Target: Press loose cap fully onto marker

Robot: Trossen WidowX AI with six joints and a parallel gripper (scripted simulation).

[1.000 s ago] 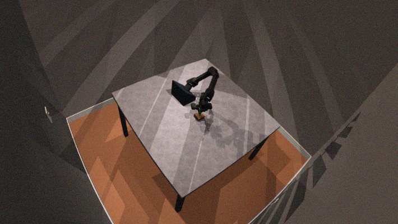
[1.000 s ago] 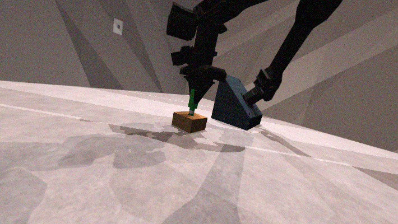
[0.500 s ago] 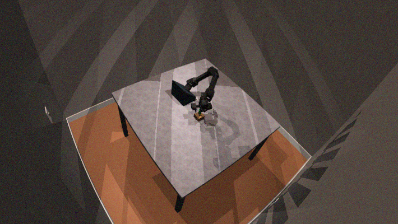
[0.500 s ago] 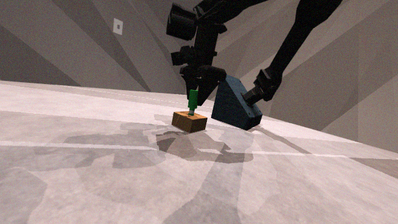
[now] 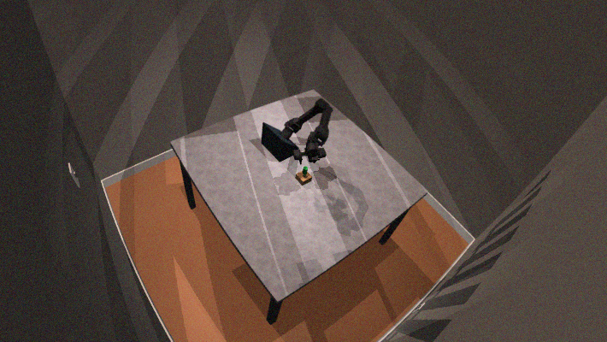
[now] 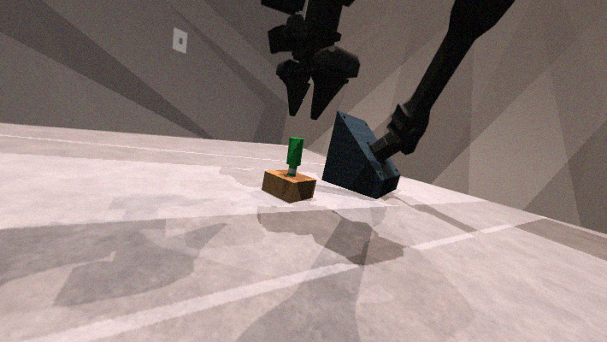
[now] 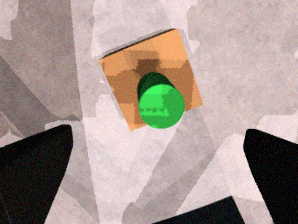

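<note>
The green cap (image 5: 305, 168) (image 6: 296, 150) (image 7: 161, 106) sits upright over the top of the marker. Only a short lower part of the marker (image 6: 292, 171) shows below the cap, and no clear gap is visible between them. The marker stands in the orange-brown holder block (image 5: 300, 180) (image 6: 277, 185) (image 7: 172, 50) on the table. My gripper (image 5: 308, 161) (image 6: 303, 117) (image 7: 160, 136) is open and empty. Its fingertips are apart, above the cap and not touching it. Whether the cap is clicked fully on cannot be told.
The dark blue wedge-shaped mount (image 5: 274, 144) (image 6: 350, 160) of the arm stands on the table (image 5: 239, 205) (image 6: 171, 316) close to the holder block. A dark edge (image 7: 210, 212) crosses the bottom of the wrist view, between the fingers.
</note>
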